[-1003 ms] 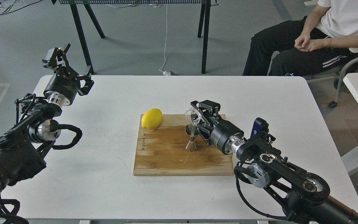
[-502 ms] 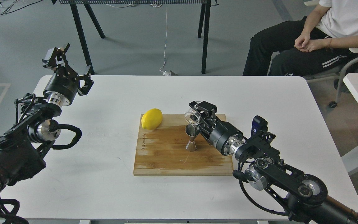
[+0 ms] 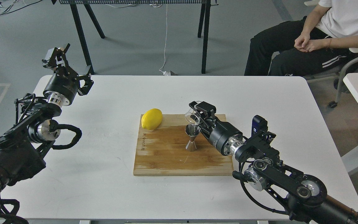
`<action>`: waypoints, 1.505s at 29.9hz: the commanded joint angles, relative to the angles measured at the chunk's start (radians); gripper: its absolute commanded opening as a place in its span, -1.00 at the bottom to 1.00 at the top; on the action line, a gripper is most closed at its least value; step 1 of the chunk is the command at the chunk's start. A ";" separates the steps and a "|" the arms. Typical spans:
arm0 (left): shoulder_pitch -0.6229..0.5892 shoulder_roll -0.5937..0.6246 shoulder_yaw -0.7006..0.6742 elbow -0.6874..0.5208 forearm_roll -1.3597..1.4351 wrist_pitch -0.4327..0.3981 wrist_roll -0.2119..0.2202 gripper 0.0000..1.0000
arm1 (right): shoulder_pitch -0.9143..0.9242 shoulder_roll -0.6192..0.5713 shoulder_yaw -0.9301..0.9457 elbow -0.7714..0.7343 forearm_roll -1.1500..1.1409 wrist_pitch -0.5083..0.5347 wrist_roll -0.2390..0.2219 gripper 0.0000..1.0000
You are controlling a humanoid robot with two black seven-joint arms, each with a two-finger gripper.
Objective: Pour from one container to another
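**Cup tipped over the jigger**

The right tool (image 3: pixel 197 115) is clamped on the cup (image 3: pixel 192 117), tilted with its lip just above the jigger (image 3: pixel 192 139), which stands upright on the board (image 3: pixel 166 158) near the lemon (image 3: pixel 151 118). The left tool (image 3: pixel 68 67) hangs apart, holding nothing, well away. The jigger's mouth is narrow: any sideways drift could spill liquid onto the board, and a dip could knock it over.
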 commanded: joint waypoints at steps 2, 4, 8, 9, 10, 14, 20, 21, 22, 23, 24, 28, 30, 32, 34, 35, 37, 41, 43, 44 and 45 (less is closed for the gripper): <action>0.000 0.003 0.000 0.000 -0.002 0.000 0.000 1.00 | 0.001 0.000 -0.002 0.000 -0.012 -0.001 0.008 -0.48; 0.000 0.003 0.000 0.000 -0.002 -0.001 0.000 1.00 | 0.001 0.000 -0.002 0.000 -0.035 -0.001 0.017 -0.47; 0.000 0.002 0.000 0.000 -0.002 0.000 0.000 1.00 | 0.001 -0.002 -0.004 -0.002 -0.068 -0.001 0.020 -0.47; 0.000 0.002 0.000 0.000 -0.002 0.000 0.000 1.00 | 0.001 -0.003 -0.008 -0.002 -0.080 -0.001 0.025 -0.47; 0.000 0.002 0.000 0.000 0.001 0.000 0.000 1.00 | 0.001 -0.006 -0.014 0.000 -0.092 -0.001 0.032 -0.47; 0.000 0.003 0.000 0.000 -0.002 0.000 0.000 1.00 | 0.004 -0.028 -0.037 -0.002 -0.146 -0.001 0.049 -0.47; 0.000 0.002 -0.002 0.000 -0.002 0.000 0.000 1.00 | 0.006 -0.045 -0.039 -0.006 -0.193 -0.001 0.069 -0.47; 0.000 0.002 0.000 0.000 -0.002 0.000 0.000 1.00 | 0.006 -0.045 -0.039 -0.008 -0.212 -0.001 0.071 -0.47; 0.000 0.002 0.000 0.000 -0.002 0.000 0.000 1.00 | 0.006 -0.045 -0.039 -0.009 -0.230 -0.001 0.072 -0.47; 0.000 0.002 0.000 0.000 -0.002 0.000 0.000 1.00 | 0.006 -0.045 -0.042 -0.012 -0.244 -0.001 0.077 -0.47; 0.000 0.002 0.000 0.000 -0.002 0.000 0.000 1.00 | 0.006 -0.045 -0.050 -0.015 -0.253 -0.001 0.078 -0.47; 0.000 0.002 0.000 0.000 -0.002 0.000 0.000 1.00 | 0.007 -0.045 -0.080 -0.021 -0.255 -0.002 0.089 -0.47; 0.000 0.003 0.000 0.000 -0.002 0.000 0.000 1.00 | 0.012 -0.045 -0.082 -0.023 -0.255 -0.007 0.091 -0.47; 0.000 0.005 0.000 0.000 -0.002 0.000 0.000 1.00 | 0.012 -0.045 -0.082 -0.023 -0.256 -0.007 0.092 -0.47; 0.000 0.006 0.000 0.000 -0.002 0.000 0.000 1.00 | 0.018 -0.046 -0.082 -0.021 -0.261 -0.007 0.094 -0.47; 0.000 0.006 0.000 0.000 -0.002 0.000 0.000 1.00 | 0.022 -0.046 -0.082 -0.023 -0.273 -0.007 0.098 -0.47; 0.000 0.005 -0.002 0.000 -0.002 0.000 0.000 1.00 | 0.027 -0.049 -0.086 -0.023 -0.298 -0.010 0.103 -0.47; 0.000 0.005 -0.002 0.000 -0.002 0.000 0.000 1.00 | 0.027 -0.069 -0.114 -0.023 -0.327 -0.027 0.130 -0.47; 0.000 0.005 0.000 0.000 -0.002 0.000 0.000 1.00 | 0.027 -0.078 -0.128 -0.023 -0.335 -0.044 0.153 -0.47; 0.000 0.006 -0.002 0.000 -0.002 0.000 0.000 1.00 | 0.027 -0.080 -0.131 -0.023 -0.339 -0.054 0.156 -0.47; 0.000 0.006 -0.002 0.000 -0.002 0.000 0.000 1.00 | 0.027 -0.081 -0.132 -0.025 -0.344 -0.063 0.158 -0.47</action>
